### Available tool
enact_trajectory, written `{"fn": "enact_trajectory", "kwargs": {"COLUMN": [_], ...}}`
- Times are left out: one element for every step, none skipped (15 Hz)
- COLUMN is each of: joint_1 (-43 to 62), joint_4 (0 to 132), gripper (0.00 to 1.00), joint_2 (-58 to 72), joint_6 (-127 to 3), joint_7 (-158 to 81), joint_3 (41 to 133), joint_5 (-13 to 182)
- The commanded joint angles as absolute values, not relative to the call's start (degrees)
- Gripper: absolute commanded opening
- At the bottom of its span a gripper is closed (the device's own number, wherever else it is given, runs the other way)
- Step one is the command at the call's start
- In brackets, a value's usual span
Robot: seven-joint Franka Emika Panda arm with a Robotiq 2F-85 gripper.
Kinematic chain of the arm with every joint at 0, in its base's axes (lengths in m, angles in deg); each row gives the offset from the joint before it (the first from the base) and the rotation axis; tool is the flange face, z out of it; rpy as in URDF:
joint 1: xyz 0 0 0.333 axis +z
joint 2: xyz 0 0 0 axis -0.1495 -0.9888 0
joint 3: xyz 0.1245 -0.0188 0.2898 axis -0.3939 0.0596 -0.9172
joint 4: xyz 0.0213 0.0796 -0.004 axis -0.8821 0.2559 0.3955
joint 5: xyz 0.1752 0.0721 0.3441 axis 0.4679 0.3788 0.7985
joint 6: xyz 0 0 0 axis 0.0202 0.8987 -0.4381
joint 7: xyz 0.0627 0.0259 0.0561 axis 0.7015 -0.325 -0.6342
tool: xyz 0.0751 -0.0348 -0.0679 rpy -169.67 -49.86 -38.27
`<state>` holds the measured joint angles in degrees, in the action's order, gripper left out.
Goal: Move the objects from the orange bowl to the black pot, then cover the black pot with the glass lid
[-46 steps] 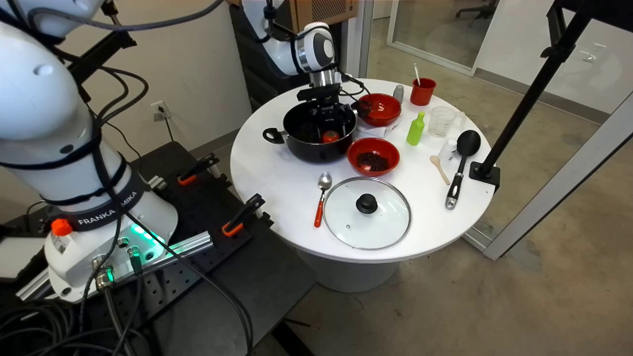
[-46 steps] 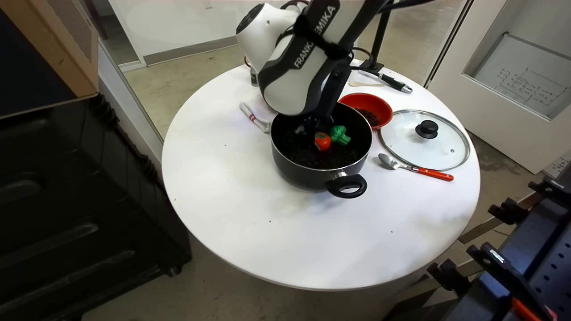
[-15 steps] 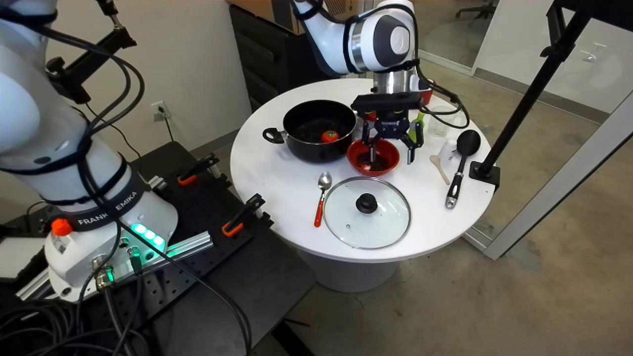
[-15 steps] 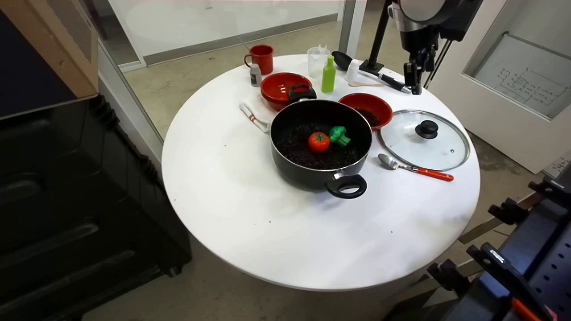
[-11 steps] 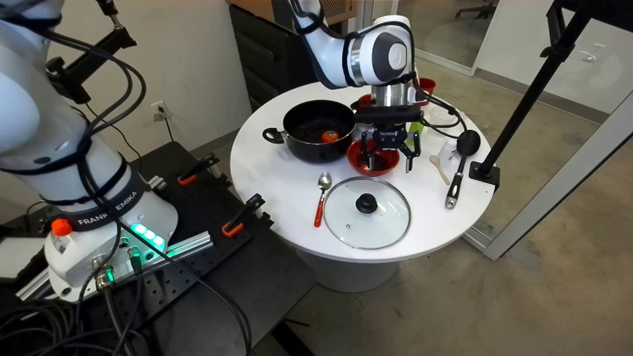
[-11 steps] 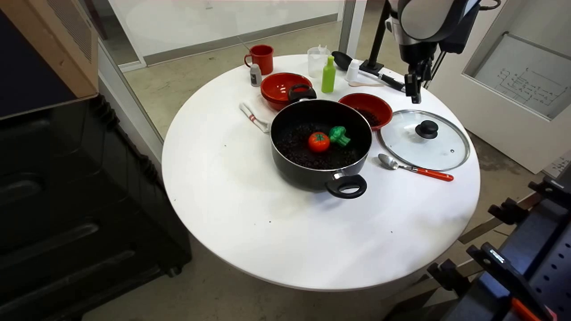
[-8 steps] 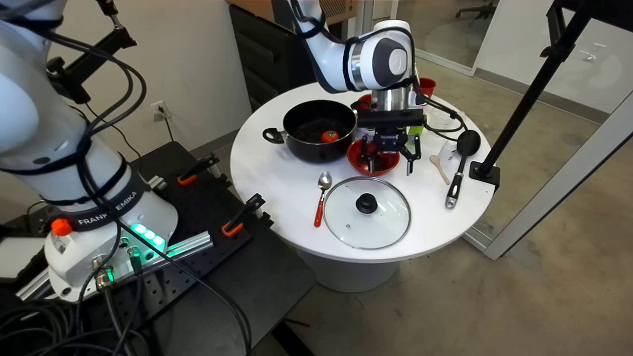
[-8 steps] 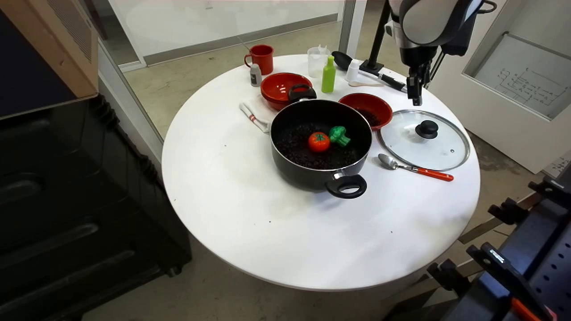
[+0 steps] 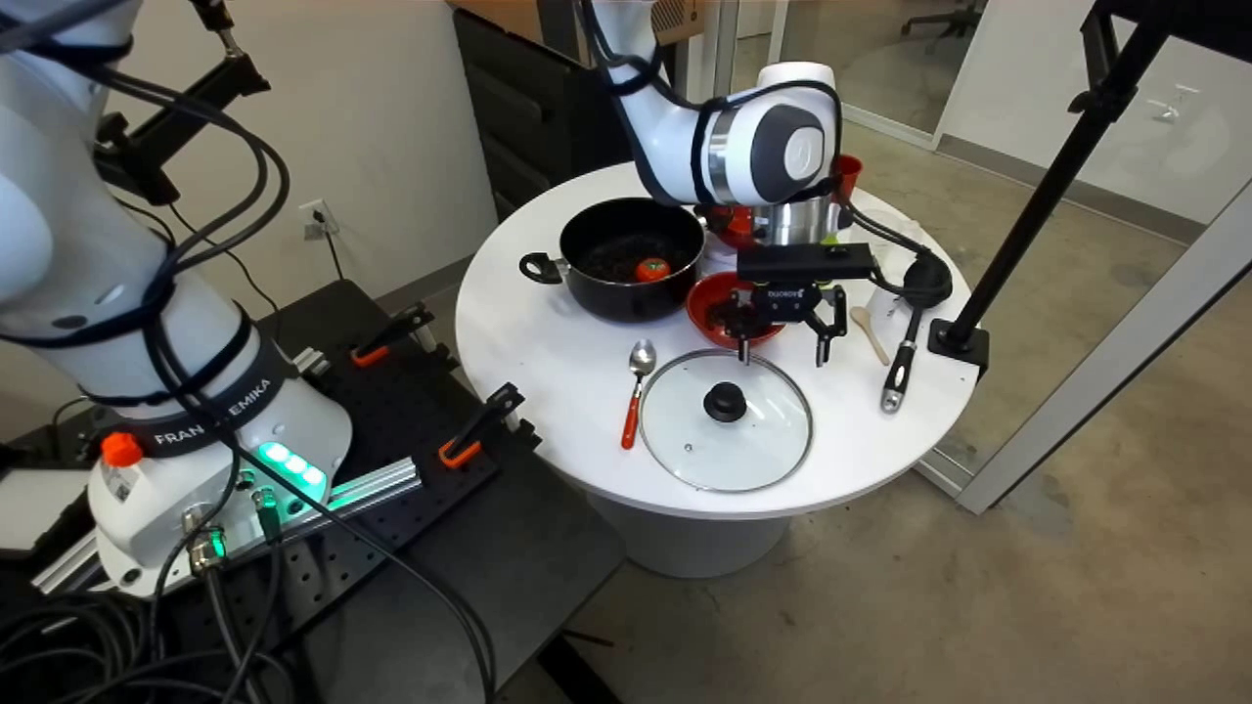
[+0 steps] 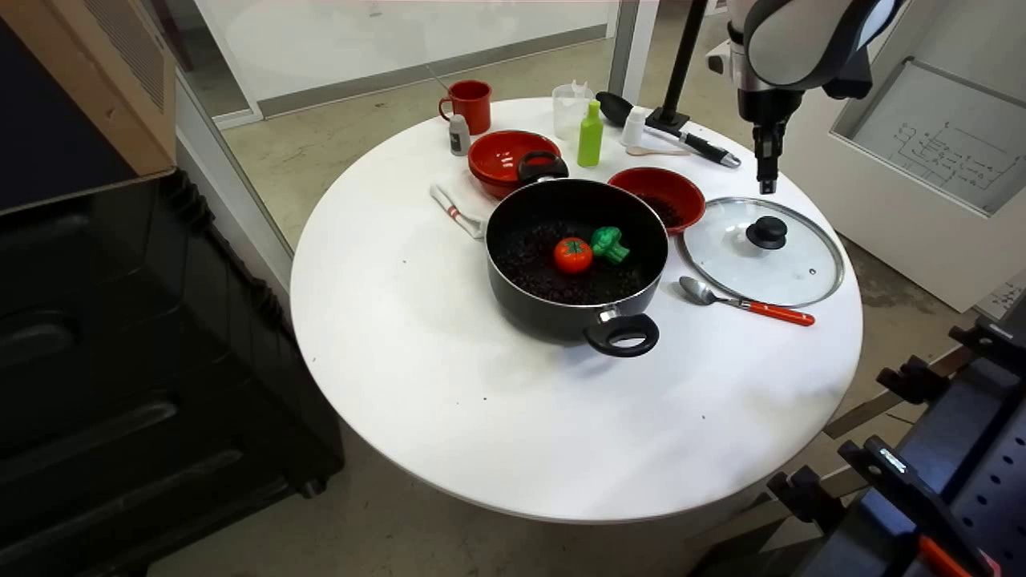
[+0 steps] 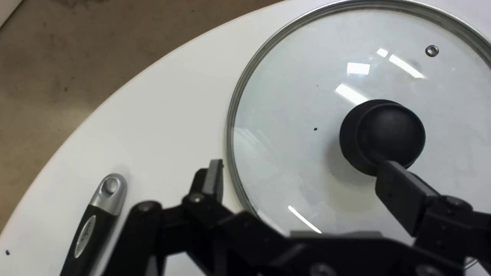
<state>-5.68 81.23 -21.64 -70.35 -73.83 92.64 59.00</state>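
Hovering near the glass lid point(image 10: 753, 268) with the gripper point(image 9: 782, 359) spread at its fingers point(image 11: 402, 195).
With the lid flat on the table point(image 10: 449, 417), circular, with knob point(image 11: 387, 132) pointing up; with a green piece point(image 10: 611, 244), a tomato point(image 10: 572, 256) and dark bits point(image 10: 553, 282) inside the black pot point(image 10: 537, 316), and more dark bits inside a red bowl point(image 10: 675, 184) just beside the lid.

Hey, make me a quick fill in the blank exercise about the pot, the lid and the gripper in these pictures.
The number of side handles on the black pot is ____.
The broccoli in that pot is coloured ____.
The knob of the glass lid, which lies on the table, is coloured ____.
The gripper is ____, not shut, and holds nothing.
Missing words: two; green; black; open.
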Motion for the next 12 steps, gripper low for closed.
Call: {"fn": "enact_trajectory", "kwargs": {"joint_1": [-8.8,-9.6,-10.1,-10.1,-9.8,-9.2,-8.7,-8.4,-8.0,-7.5,-6.9,-6.3], "joint_4": [81.8,81.8,81.8,81.6,81.3,81.0,80.9,81.0,81.3,81.6,81.7,81.7], "gripper": [1.0,1.0,1.0,1.0,1.0,1.0,1.0,1.0,1.0,1.0,1.0,1.0], "joint_2": [-22.3,-22.4,-22.4,-22.5,-22.6,-22.7,-22.6,-22.5,-22.3,-22.2,-22.1,-22.3], "joint_6": [-73.4,-73.2,-73.1,-71.8,-70.6,-68.7,-67.3,-66.5,-66.0,-65.5,-64.8,-64.3], "joint_7": [-80.8,-82.7,-84.1,-85.3,-86.0,-86.7,-87.4,-87.7,-88.1,-88.1,-88.2,-88.1], "joint_3": [90.4,89.7,89.2,88.9,88.8,88.9,89.1,89.2,89.4,89.7,90.0,90.2], "joint_5": [59.5,60.3,60.8,61.2,61.4,61.3,61.0,60.9,60.6,60.1,59.6,59.1]}}
